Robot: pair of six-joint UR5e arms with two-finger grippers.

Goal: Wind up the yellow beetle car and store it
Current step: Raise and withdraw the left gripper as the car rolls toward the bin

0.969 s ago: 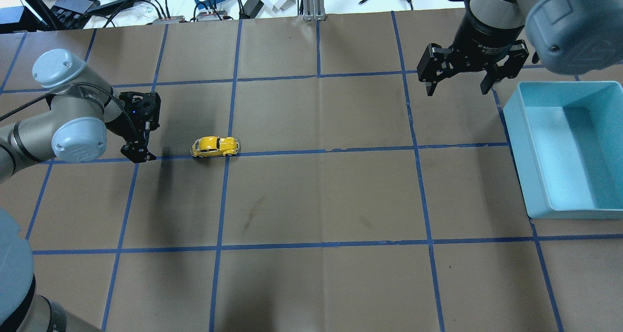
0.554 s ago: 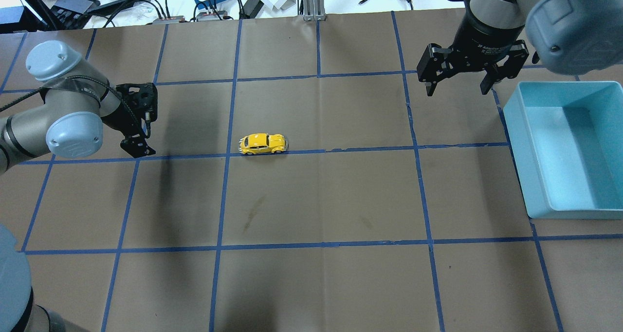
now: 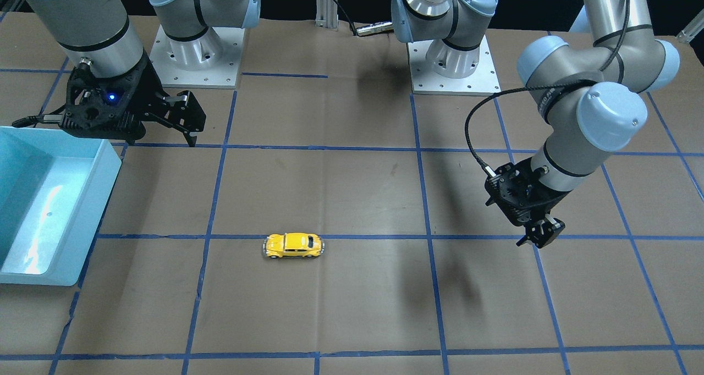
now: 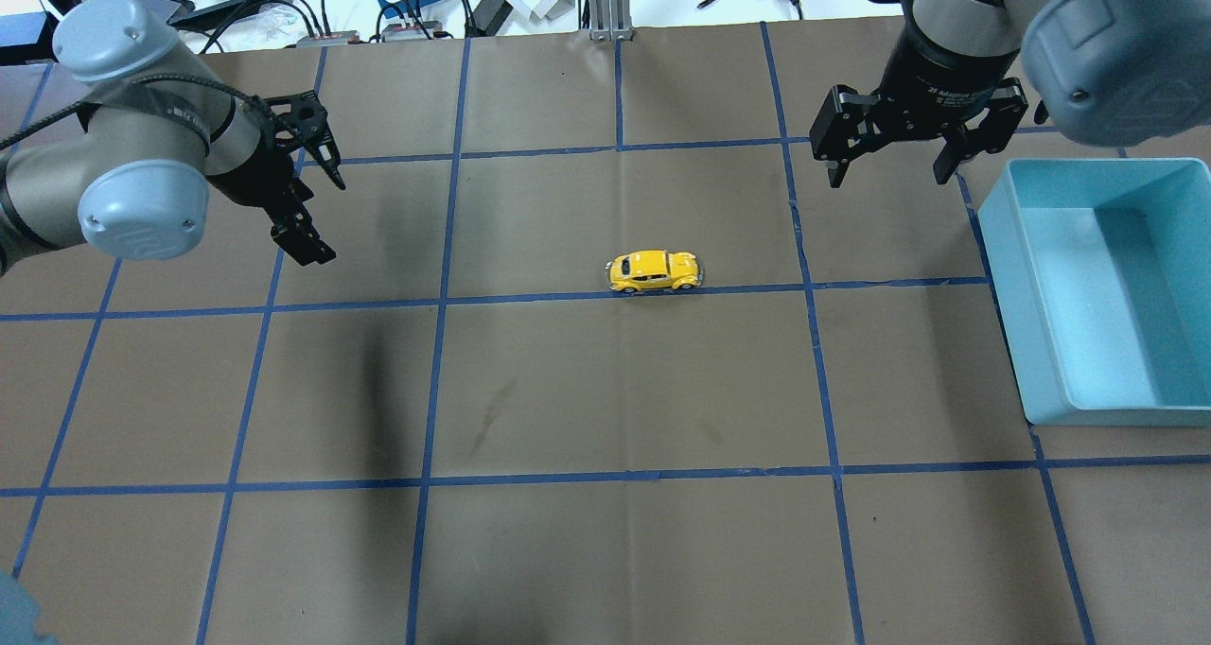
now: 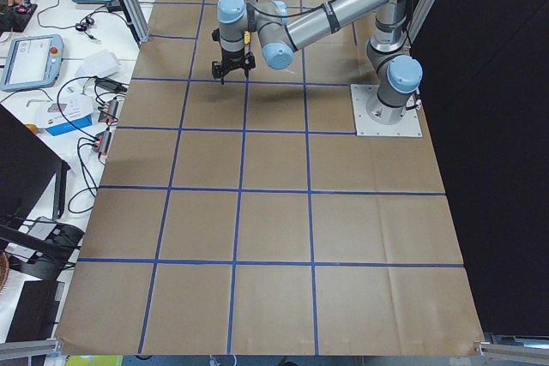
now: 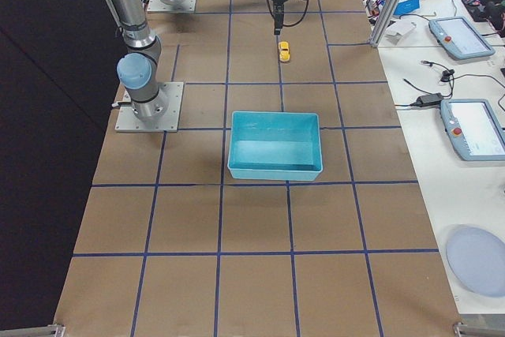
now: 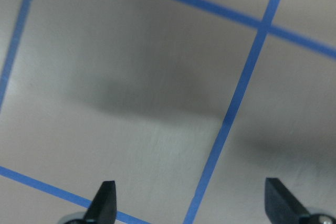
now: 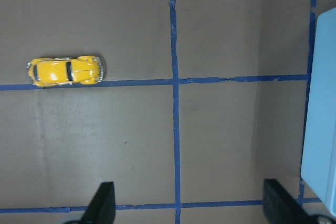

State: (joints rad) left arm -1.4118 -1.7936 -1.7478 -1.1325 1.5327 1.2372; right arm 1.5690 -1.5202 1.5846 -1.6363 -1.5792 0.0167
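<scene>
At the upper left of the overhead view, the left gripper (image 4: 324,215) hung above the brown table (image 4: 615,390), pointing down. Its two fingers were spread wide with nothing between them. The left wrist view showed the same: two dark fingertips (image 7: 105,199) far apart at the bottom edge, with only paper and blue tape lines (image 7: 236,103) beyond them.

Further right, just right of the frame's middle, the yellow car (image 4: 655,271) stood on its wheels, lengthwise along a blue tape line and touching it. It lay well apart from the left gripper, off to its right and a little lower in the frame. No finger touched it.

At the upper right, the right gripper (image 4: 889,177) pointed down at the table, its fingers also wide open and empty. The car lay to its lower left, nearer to this gripper than to the other, but clear of it. From the right wrist camera the car (image 8: 66,71) showed at the upper left, outside the span of the fingertips (image 8: 105,200).

Along the right edge sat a light blue bin (image 4: 1116,414), just beside the right gripper and well apart from the car.
</scene>
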